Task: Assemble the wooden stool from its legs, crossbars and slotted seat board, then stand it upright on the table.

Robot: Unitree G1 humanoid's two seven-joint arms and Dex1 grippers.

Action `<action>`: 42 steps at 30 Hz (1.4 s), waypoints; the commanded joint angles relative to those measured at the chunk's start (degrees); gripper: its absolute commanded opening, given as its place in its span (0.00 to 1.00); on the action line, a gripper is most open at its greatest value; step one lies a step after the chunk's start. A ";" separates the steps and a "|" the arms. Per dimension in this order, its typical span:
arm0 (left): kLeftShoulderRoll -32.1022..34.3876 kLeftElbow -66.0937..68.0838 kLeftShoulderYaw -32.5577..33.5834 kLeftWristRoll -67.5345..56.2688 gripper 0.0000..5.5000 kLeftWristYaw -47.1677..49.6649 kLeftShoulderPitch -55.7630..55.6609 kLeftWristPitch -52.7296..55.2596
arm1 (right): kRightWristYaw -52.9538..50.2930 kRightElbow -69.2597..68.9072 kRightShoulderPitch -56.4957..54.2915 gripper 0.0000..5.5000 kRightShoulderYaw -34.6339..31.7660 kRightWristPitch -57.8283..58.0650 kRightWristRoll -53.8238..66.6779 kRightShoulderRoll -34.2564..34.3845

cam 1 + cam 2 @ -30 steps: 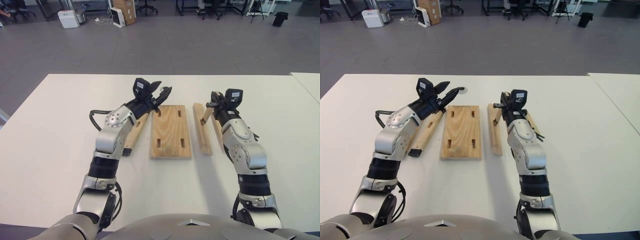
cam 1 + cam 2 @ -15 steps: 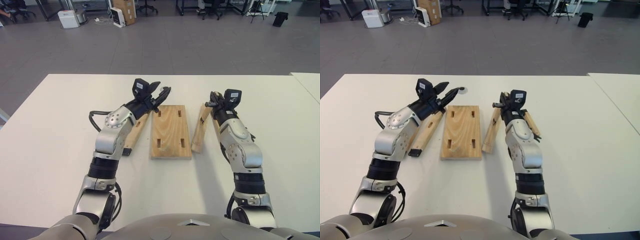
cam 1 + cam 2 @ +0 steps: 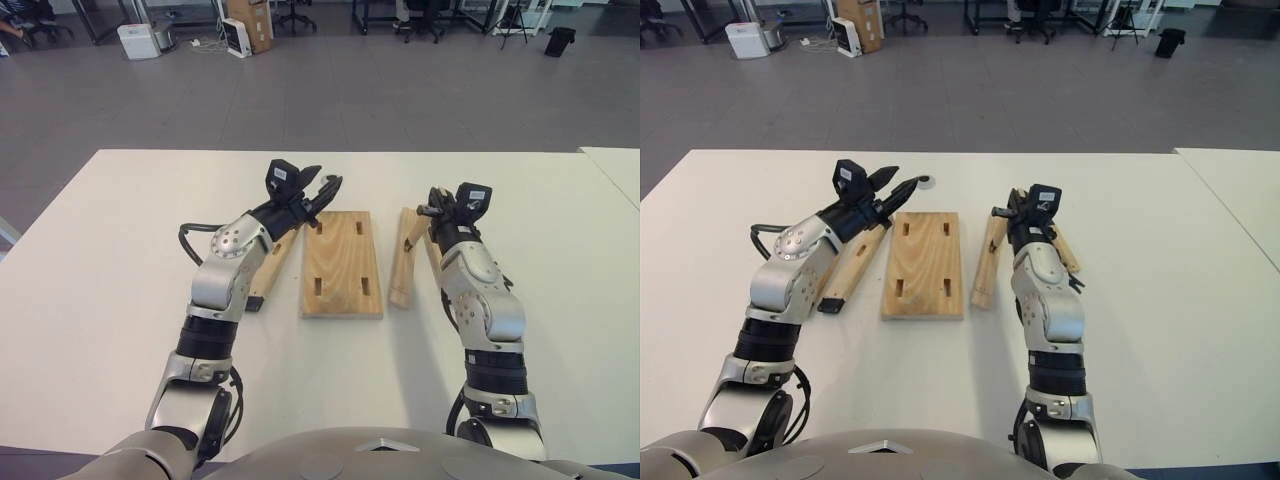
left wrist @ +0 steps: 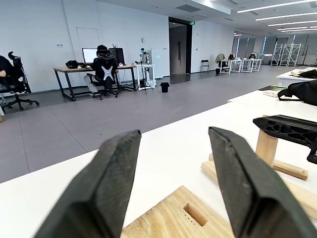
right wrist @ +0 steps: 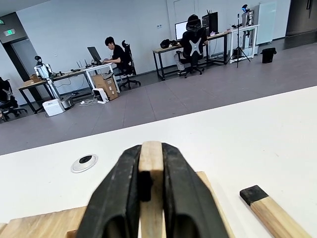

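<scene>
The slotted seat board (image 3: 342, 263) lies flat mid-table. My left gripper (image 3: 325, 190) hovers open over its far left corner, fingers (image 4: 99, 198) spread with nothing between them. Two wooden legs (image 3: 268, 265) lie under the left forearm, left of the board. My right gripper (image 3: 432, 212) is shut on the top end of a wooden crossbar (image 3: 403, 265). That crossbar stands on a leg lying on the table just right of the board. In the right wrist view the jaws pinch the crossbar (image 5: 150, 163). Another leg (image 3: 1065, 250) with a black tip lies beside the right arm.
A round cable grommet (image 3: 924, 180) is set in the table beyond the board. The white table (image 3: 120, 300) has wide bare areas at the left, right and front. A second table's corner (image 3: 615, 165) shows at the far right.
The lower leg's near end swung in towards the board, then eased slightly back to the right as the right gripper shifted a little right. The left arm has not moved.
</scene>
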 commanded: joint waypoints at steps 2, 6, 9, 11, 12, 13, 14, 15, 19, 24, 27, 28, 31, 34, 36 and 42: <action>0.08 0.28 -0.22 1.07 0.45 0.62 0.79 -0.16 | -2.39 2.71 1.27 0.08 -1.19 1.71 -1.16 1.50; -0.18 0.37 -0.56 1.18 0.45 0.74 1.03 -0.25 | -0.85 7.68 0.59 0.08 -0.69 1.83 -1.35 0.90; -0.40 0.34 -0.86 1.39 0.45 0.94 1.33 -0.38 | -0.51 10.99 -1.11 0.08 -0.25 2.22 -1.94 0.33; -0.59 0.26 -0.93 1.54 0.45 1.12 1.56 -0.48 | 0.35 11.65 -1.07 0.08 1.74 0.88 -3.86 -0.50; -0.70 0.19 -0.90 1.64 0.45 1.20 1.68 -0.51 | 0.98 11.40 -0.48 0.08 2.50 0.09 -4.39 -0.52; -0.79 0.15 -0.84 1.78 0.45 1.28 1.84 -0.61 | 2.20 10.52 0.96 0.08 3.47 -1.23 -4.67 -0.56; -0.91 0.05 -0.86 1.99 0.45 1.32 2.07 -0.69 | 3.75 9.18 3.20 0.08 4.82 -2.50 -5.42 -1.11; -0.75 -0.15 -1.12 2.35 0.45 1.17 2.38 -0.73 | 4.82 7.68 5.47 0.08 5.81 -3.34 -5.93 -1.49; -0.84 -0.91 -1.21 2.52 0.45 1.31 3.21 -0.52 | 7.42 3.17 10.52 0.08 6.26 -4.04 -5.51 -1.85; -1.06 -1.72 -1.53 2.97 0.45 1.93 4.17 -0.57 | 9.35 -1.53 14.51 0.08 7.00 -4.03 -6.76 -3.57; -1.14 -2.39 -1.35 2.96 0.45 2.50 4.80 -0.59 | 10.80 -3.12 17.30 0.08 6.95 -6.22 -6.84 -4.33; -1.18 -2.48 -1.29 2.96 0.45 2.66 4.93 -0.81 | 11.48 -3.38 18.11 0.08 6.99 -7.48 -6.99 -4.55; -1.55 -2.93 -0.99 2.59 0.45 2.63 5.26 -2.70 | 13.22 -0.16 20.98 0.08 7.72 -17.27 -9.98 -6.19; -1.76 -2.85 -0.70 2.36 0.45 2.59 5.34 -4.27 | 13.80 4.10 22.64 0.08 7.87 -26.48 -12.08 -6.87; -1.89 -2.69 -0.42 2.30 0.45 2.55 5.30 -5.20 | 13.87 7.10 23.58 0.08 7.92 -31.81 -13.44 -7.05; -2.08 -2.54 -0.10 2.37 0.45 2.56 5.29 -6.24 | 14.04 11.16 23.98 0.08 3.85 -35.11 -6.41 -3.81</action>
